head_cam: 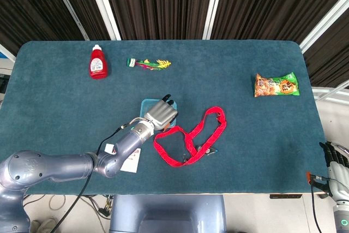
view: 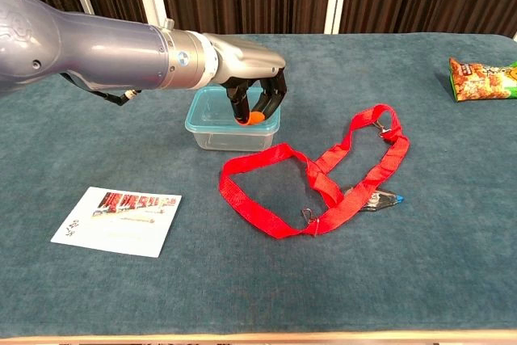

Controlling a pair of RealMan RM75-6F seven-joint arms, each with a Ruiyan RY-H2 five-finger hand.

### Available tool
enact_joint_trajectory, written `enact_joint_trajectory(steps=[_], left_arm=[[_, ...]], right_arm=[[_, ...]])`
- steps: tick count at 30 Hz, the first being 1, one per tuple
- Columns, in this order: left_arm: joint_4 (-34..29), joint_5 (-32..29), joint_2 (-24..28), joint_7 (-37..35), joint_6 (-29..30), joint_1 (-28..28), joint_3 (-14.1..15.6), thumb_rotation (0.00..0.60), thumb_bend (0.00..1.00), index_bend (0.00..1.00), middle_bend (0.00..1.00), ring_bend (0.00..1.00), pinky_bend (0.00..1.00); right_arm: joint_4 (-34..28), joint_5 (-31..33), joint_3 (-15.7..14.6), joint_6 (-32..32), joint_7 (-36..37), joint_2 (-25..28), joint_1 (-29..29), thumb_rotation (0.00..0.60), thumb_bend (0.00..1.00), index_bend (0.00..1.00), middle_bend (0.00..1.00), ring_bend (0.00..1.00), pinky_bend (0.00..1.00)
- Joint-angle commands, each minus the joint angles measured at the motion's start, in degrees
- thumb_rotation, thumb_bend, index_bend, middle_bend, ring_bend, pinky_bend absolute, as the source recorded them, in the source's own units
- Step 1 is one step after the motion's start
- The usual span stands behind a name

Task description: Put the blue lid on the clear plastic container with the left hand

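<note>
At the far left of the chest view, a printed card (view: 118, 220) lies flat on the dark teal table (view: 97, 143), low in the frame and well apart from everything else. In the head view a red ketchup bottle (head_cam: 97, 62) lies in the upper left of the table, and just right of it, near the back edge, a small packet of green, red and yellow pieces (head_cam: 148, 63) — too small to name more closely.

The left arm reaches in from the left edge, and the left hand (view: 252, 85) sits over the clear plastic container (view: 229, 125), just left of the frame's centre in both views. The container stands upright on the table with a blue lid (view: 202, 111) on top of it; the lid's rim lines up with the container's edges as far as the chest view shows. The dark fingers (view: 277, 94) curl downward over the right end of the lid, their tips close together, and something small and orange shows between them — I cannot tell whether it is a part of the hand or a thing apart from it.

Just right of the container, a red lanyard (view: 323, 172) lies in loose loops on the table, with a metal clip at its lower bend and a small clear piece beside it.

Further right, near the table's right edge, a snack bag (head_cam: 276, 85) lies flat.

At the lower right corner of the head view, the right hand (head_cam: 338, 166) hangs off the table; whether its fingers are apart or together cannot be told.
</note>
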Motion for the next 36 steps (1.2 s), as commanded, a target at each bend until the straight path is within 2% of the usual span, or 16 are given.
enact_joint_trajectory(steps=[1,12,21,36], left_arm=[[-0.22,-1.08,0.25,-0.06,-0.92,-0.51,0.09,0.6,0.49,0.64,0.54,0.15,0.05],[-0.92,-5.18,0.99,-0.89,-2.77,-2.33,0.32,0.6,0.49,0.65,0.54,0.15,0.05],[0.15,-7.1,0.11,0.63,-1.74,-3.68,2.11,0.6,0.48,0.65,0.54,0.15,0.05],[0.29,-6.19,-1.17,2.45,1.46,-3.89,3.03,0.6,0.48,0.65,0.54,0.15,0.04]], right_arm=[[0.02,0.01,0.01,0.02,-0.02,0.01,0.0,0.6,0.39,0.06,0.04,0.02,0.0],[0.02,0.0,-0.01,-0.01,-0.01,0.01,0.03,0.6,0.39,0.06,0.04,0.02,0.0],[0.02,0.12,0.0,-0.18,0.11,0.02,0.07,0.6,0.39,0.06,0.04,0.02,0.0],[-0.16,0.15,-0.1,-0.52,0.3,0.19,0.14,0.6,0.39,0.06,0.04,0.02,0.0]])
